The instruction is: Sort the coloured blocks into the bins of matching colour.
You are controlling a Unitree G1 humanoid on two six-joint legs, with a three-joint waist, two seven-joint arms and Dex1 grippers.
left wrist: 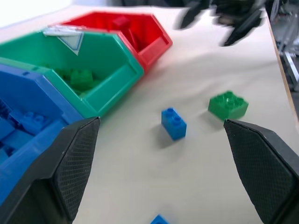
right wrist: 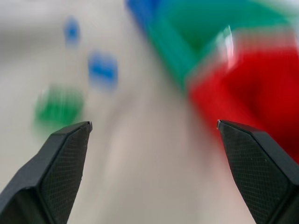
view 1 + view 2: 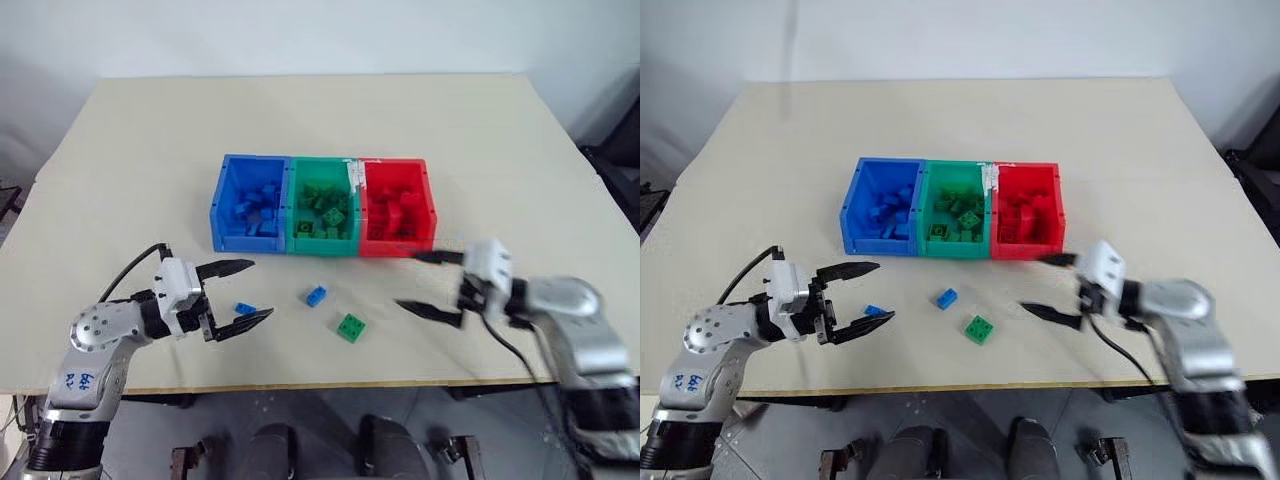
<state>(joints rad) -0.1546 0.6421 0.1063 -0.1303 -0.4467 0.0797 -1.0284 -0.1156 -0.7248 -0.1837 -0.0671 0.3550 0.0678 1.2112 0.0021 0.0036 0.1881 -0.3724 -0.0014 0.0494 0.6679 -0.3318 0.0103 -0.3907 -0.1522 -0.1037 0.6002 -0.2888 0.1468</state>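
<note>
Pale beige desk (image 3: 150,150) against a white wall, seen from my head cameras. Landmark: the row of three joined bins at mid-desk — blue bin (image 3: 222,205), green bin (image 3: 296,210), red bin (image 3: 428,205), in that order from my left, with white tape (image 3: 353,176) on the rim between green and red. Each bin already holds bricks of its own colour.

Three loose bricks lie on the desk on the near side of the bins, all apart from one another. A small blue brick (image 3: 245,309) sits nearest my left side, in front of the blue bin. A second blue brick (image 3: 316,295) lies in front of the green bin. A green brick (image 3: 351,327) lies a little nearer to me than that one, roughly in front of the seam between green and red.

Left gripper (image 3: 244,293) hangs low over the desk in front of the blue bin, jaws spread wide and holding nothing — the small blue brick lies just beside its nearer finger. Right gripper (image 3: 434,284) is in front of the red bin's near right corner, jaws likewise wide apart and empty, pointing inward toward the loose bricks.
</note>
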